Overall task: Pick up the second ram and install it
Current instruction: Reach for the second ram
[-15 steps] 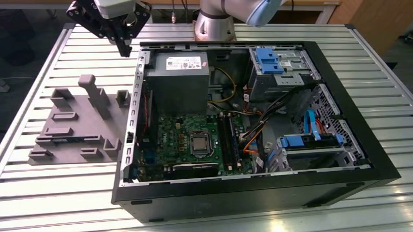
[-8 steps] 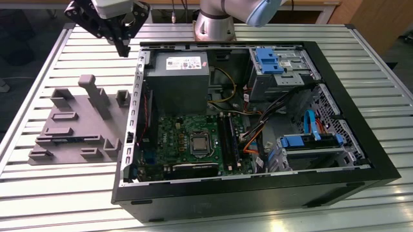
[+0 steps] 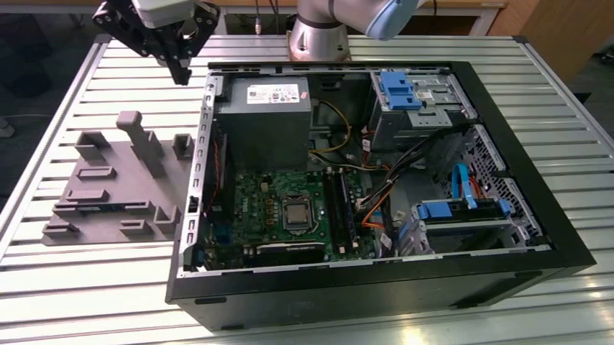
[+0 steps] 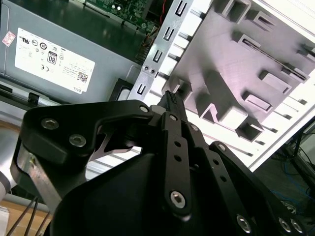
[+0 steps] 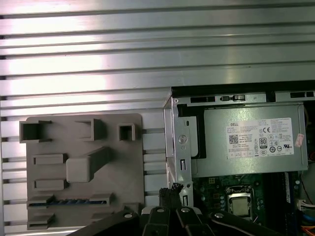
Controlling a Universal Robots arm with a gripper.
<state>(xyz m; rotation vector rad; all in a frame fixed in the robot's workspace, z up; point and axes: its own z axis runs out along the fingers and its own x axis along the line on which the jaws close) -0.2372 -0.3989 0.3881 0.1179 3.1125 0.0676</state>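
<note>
Pickup seemed unstarted: the claw (image 3: 180,74), closed and empty, hung over the bench (image 3: 86,287) at the exterior view's left while the memory stick (image 5: 64,201) lay in the grey fixture (image 5: 123,167); grasping it would need the claw opened.

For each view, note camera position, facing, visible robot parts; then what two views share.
Exterior view: off the arm, above, facing down into the computer case; arm and claw show.
First wrist view: on the wrist, facing down at the table; claw shows.
Second wrist view: on the wrist, looking along the claw.
Both wrist views share the fixture block and power supply.
</note>
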